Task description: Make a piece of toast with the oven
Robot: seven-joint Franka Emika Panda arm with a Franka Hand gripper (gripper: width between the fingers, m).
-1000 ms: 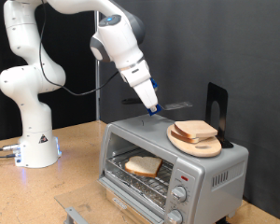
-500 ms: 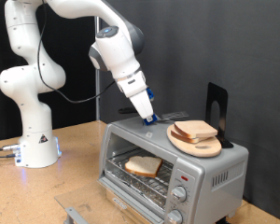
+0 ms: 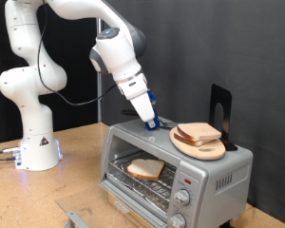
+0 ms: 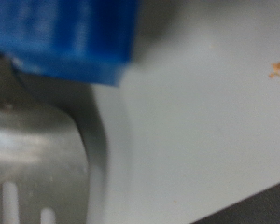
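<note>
Resting claw (image 3: 152, 122) on oven (image 3: 218, 171) top; piece of toast (image 3: 145, 169) inside, below; claw opening unclear.

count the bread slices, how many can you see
3 show: one piece of toast lies on the rack inside the oven, and a stack of two sits on the wooden plate on the oven's top. More could hide in that stack.

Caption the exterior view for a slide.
Gripper low on the oven top beside stacked bread; toast sits on the rack inside.
</note>
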